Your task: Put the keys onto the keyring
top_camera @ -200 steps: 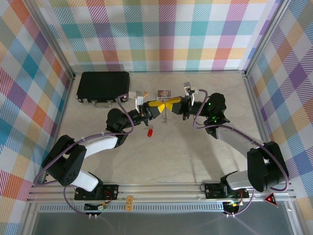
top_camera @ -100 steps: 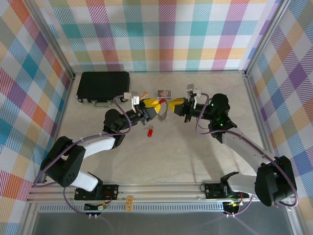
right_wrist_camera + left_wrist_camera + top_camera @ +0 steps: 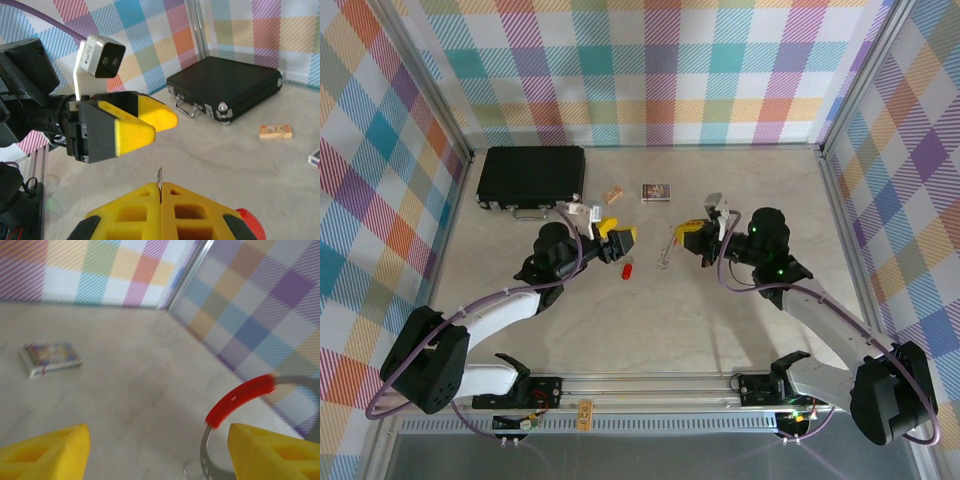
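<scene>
Left gripper (image 3: 620, 238), yellow fingers spread wide and empty, at 9 o'clock of the right gripper (image 3: 680, 233), itself clenched on the thin grey metal keyring (image 3: 240, 397) with its red arc-shaped sleeve, ring held off the table. Tiny red-headed key (image 3: 628, 270) flat on the pale beige table (image 3: 650, 320), at 6 o'clock of the left gripper, apart from the ring. Black hard case (image 3: 532, 177) at 11 o'clock.

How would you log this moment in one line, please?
left gripper: open, empty | right gripper: shut on keyring | key: on table
</scene>
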You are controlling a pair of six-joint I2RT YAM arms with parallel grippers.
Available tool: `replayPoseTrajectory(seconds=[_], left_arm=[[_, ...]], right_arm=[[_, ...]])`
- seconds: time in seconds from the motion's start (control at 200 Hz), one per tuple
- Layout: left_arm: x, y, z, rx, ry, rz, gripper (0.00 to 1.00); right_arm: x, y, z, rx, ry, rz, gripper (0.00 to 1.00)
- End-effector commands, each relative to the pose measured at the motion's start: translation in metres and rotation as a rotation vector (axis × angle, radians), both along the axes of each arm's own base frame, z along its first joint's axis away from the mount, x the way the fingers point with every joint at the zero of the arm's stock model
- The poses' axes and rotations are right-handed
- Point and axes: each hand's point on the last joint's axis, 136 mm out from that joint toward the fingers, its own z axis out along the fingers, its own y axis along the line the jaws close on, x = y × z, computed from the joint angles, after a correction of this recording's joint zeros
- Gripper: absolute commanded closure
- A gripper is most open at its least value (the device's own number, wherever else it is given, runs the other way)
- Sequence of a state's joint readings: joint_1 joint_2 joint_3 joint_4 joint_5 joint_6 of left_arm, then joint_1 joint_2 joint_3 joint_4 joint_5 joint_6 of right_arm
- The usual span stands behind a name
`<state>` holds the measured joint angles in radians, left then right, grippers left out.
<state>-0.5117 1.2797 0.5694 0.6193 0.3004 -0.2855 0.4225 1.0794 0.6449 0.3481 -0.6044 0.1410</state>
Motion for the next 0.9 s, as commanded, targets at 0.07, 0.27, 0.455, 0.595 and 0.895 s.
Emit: replayPoseTrajectory(seconds=[0.07, 0.27, 0.455, 0.595, 0.895], left_arm=[[0.003, 0.019, -0.055, 0.180, 0.163, 0.080, 0.33], [0.004, 0.020, -0.100, 0.274, 0.367, 0.091, 0.44], [0.010, 0.007, -0.134, 0.325, 0.548, 0.059, 0.73], [0.018, 0.006, -0.150, 0.355, 0.641, 0.092, 0.78], [0.021, 0.002, -0.180, 0.411, 0.783, 0.101, 0.79]], right_arm=[[-0.007, -0.009, -0.007, -0.010, -0.011, -0.044, 1.00], [-0.016, -0.019, -0.008, 0.007, -0.005, -0.086, 1.00], [-0.020, -0.023, -0.001, 0.027, -0.018, -0.106, 1.00], [-0.022, -0.025, -0.002, 0.034, -0.015, -0.110, 1.00], [-0.023, -0.025, -0.002, 0.043, -0.007, -0.108, 1.00]])
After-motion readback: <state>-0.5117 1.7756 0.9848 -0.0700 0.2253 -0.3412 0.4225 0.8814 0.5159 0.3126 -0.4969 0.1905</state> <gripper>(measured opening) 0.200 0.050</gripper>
